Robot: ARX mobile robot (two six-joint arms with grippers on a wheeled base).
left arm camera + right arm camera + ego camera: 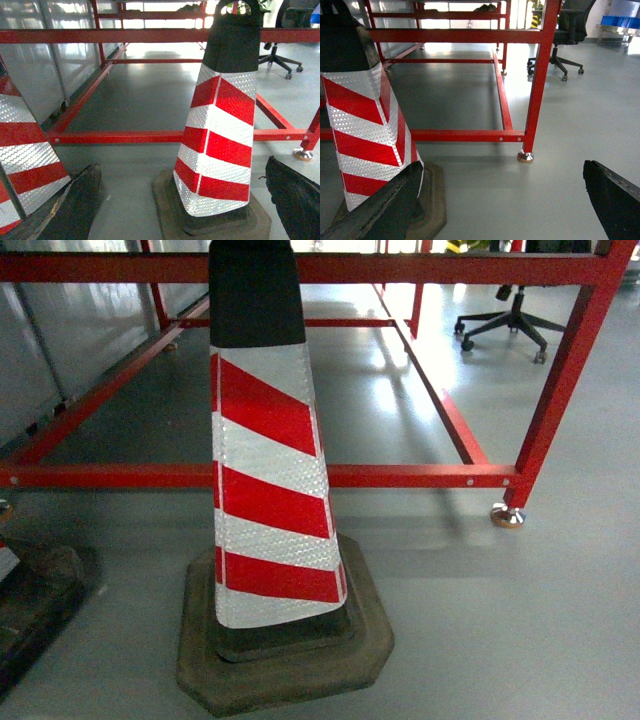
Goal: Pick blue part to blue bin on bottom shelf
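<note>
Still at the search stage: both grippers, left point(182, 205) and right point(502, 205), spread apart and empty above grey floor point(480, 620), facing a striped traffic cone point(270, 490) and red frame point(420, 476); blue part visible far off at the right, bottom shelf nowhere visible, so locating it next.

Industrial workshop: grey floor point(560, 620), red steel frame point(420, 476), traffic cone point(270, 490).

cone point(268, 490): red-white striped, upright on grey floor point(500, 620) | red frame point(400, 476) behind | office chair point(510, 320) far right
</note>
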